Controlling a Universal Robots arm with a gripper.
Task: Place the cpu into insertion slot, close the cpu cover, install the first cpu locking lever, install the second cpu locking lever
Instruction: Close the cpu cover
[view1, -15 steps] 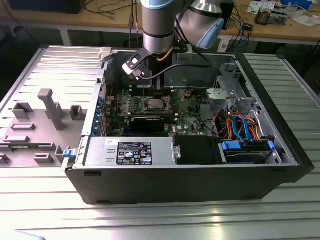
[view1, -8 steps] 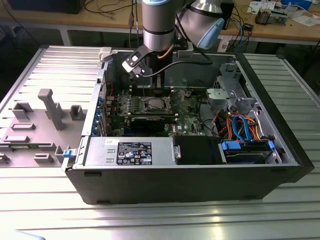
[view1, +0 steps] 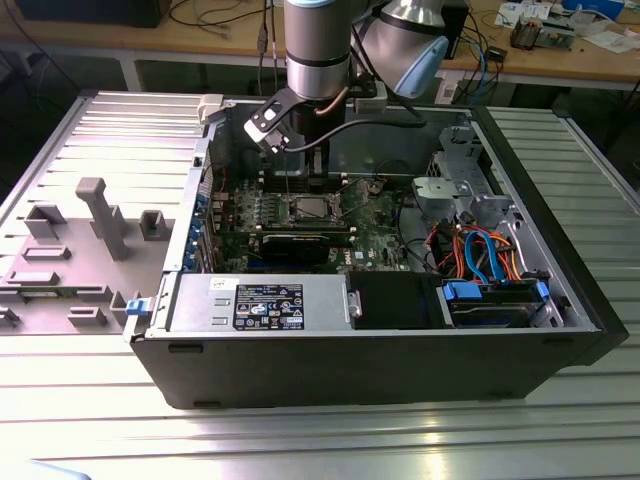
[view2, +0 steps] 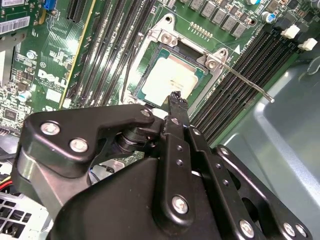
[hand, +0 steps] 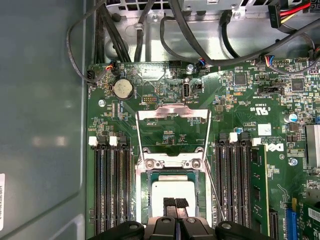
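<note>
Silver-grey cpu (hand: 172, 191) sits in insertion slot (hand: 147, 197) on green motherboard (hand: 240, 100); white lettering printed beside slot. Cpu cover (hand: 173, 114) swung open, clear of slot. Claw (hand: 175, 202) fingertips pressed together, gripping nothing, tips over cpu's edge; contact unclear. Locking lever (view2: 245, 82) angles out over memory slots (view2: 225, 100).

silver cpu (hand: 172, 191) flat in the insertion slot (hand: 145, 199), cpu cover (hand: 173, 114) open
</note>
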